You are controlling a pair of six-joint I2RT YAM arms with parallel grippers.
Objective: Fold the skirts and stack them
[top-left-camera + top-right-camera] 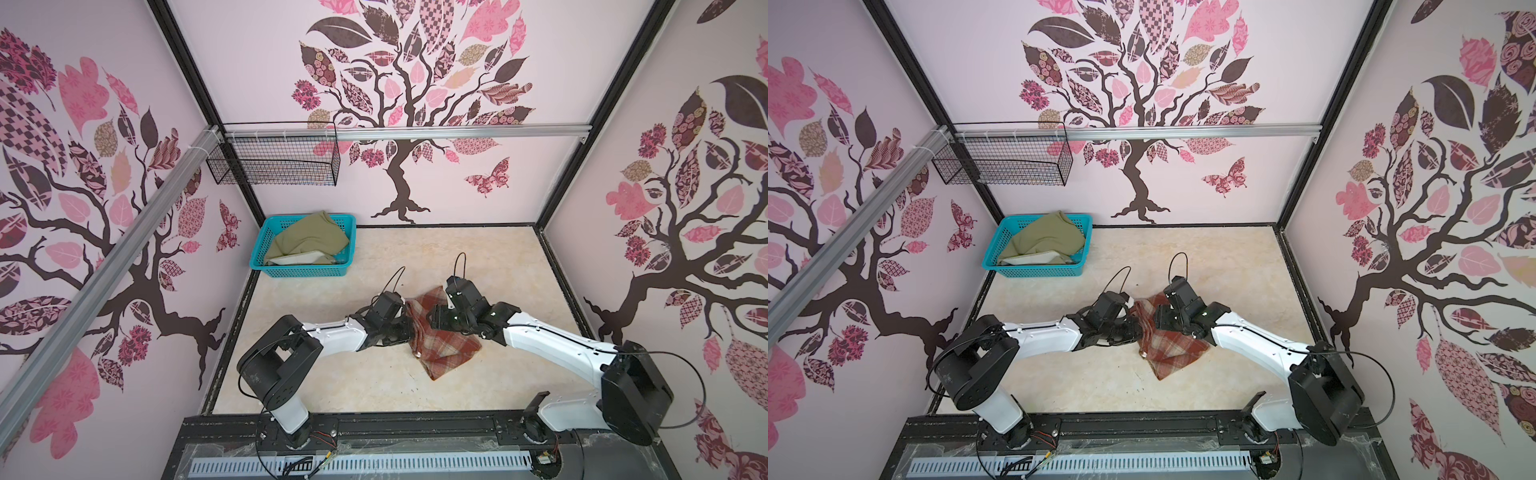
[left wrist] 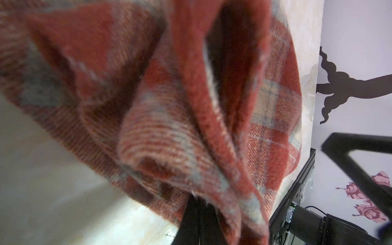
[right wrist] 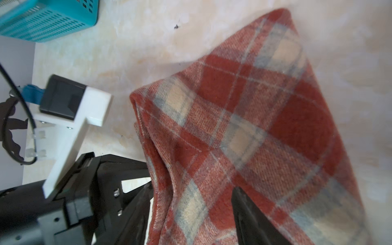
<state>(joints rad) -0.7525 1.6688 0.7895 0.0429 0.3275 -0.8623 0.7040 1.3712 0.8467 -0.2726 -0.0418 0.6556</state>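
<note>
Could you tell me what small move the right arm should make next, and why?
Probably close the right gripper on the plaid skirt: its jaws stand open astride the cloth's edge, while the left gripper pinches a bunched fold, so both could spread it.

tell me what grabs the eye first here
The rust-red plaid skirt lies bunched in the middle of the table, its edge pinched in the left gripper. At the far left corner, an olive-green skirt slumps in a turquoise basket. Big pink-and-brown tree decals surround it all.
</note>
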